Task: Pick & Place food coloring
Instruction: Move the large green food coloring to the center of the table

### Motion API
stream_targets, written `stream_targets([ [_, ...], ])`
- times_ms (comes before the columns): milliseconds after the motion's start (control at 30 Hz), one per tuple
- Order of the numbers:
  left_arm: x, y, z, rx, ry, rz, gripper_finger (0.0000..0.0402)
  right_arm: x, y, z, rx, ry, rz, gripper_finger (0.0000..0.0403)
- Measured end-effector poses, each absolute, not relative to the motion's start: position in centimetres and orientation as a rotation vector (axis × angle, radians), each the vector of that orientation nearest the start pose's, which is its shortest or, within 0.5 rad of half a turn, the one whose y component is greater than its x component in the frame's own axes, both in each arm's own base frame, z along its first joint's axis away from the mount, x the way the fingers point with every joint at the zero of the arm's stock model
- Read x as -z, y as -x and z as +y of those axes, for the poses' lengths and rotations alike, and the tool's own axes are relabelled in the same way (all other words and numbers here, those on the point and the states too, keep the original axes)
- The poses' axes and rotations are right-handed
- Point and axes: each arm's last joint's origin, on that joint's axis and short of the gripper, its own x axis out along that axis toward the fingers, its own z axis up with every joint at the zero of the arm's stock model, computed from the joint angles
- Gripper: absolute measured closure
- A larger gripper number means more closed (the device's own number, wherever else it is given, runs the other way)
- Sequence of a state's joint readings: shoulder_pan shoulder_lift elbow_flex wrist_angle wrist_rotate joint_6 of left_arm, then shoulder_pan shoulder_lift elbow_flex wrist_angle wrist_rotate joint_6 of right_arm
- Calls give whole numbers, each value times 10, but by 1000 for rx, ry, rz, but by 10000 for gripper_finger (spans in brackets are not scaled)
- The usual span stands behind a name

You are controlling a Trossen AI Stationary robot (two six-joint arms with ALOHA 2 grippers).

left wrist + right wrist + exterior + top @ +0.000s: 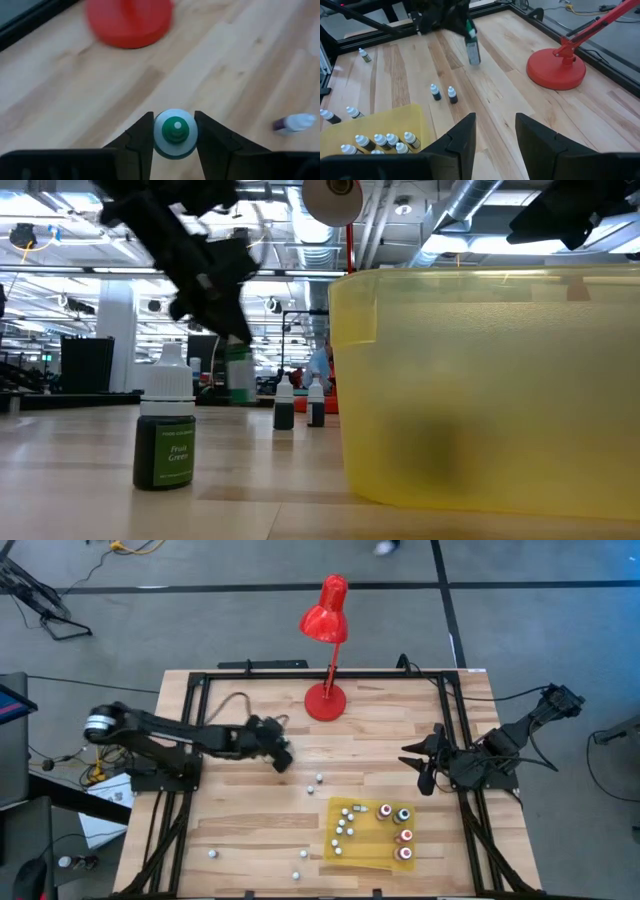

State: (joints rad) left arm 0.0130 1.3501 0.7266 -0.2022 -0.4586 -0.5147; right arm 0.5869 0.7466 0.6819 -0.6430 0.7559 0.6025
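My left end effector (173, 137) is clamped on a green food coloring bottle (175, 133), lifted off the counter (250, 810) at nine o'clock. My right end effector (495, 132) waits at three o'clock, fingers parted and empty.

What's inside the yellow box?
The yellow box holds little dropper bottles with pale caps and some round colorful things. The bottles' colors are hidden from above.
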Motion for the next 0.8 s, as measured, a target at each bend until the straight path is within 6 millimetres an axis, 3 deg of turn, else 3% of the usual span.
stream_targets([
  [200, -201, -316, -5, -546, 202, 713, 292, -269, -129, 62, 317, -145, 478, 274],
  [367, -201, -347, -21, -492, 136, 770, 291, -269, -129, 62, 317, -145, 478, 274],
  [600, -197, -369, -35, -424, 119, 790, 290, -269, -129, 62, 317, -145, 478, 274],
  [800, -196, -370, -35, -410, 163, 792, 290, -269, -129, 62, 317, -145, 478, 274],
])
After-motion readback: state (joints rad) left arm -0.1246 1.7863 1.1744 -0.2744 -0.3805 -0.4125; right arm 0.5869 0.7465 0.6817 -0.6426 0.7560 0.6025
